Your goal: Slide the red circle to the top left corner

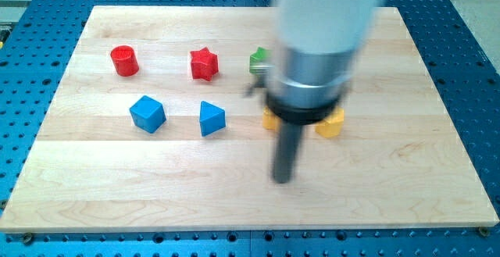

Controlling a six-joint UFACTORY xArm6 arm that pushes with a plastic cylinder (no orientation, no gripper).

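The red circle [123, 60] stands near the wooden board's upper left. My tip [282, 180] moves low over the board far to its right and lower, below the yellow blocks. A red star [204, 64] lies to the right of the red circle. A blue cube [147, 114] and a blue triangle [210, 119] lie below them. A green block [258, 59] is partly hidden by my arm. Two yellow blocks [330, 124] show at either side of the rod's collar, partly hidden.
The wooden board [94, 187] lies on a blue perforated table [23, 69]. My arm's wide white body [324, 15] covers the upper middle of the board.
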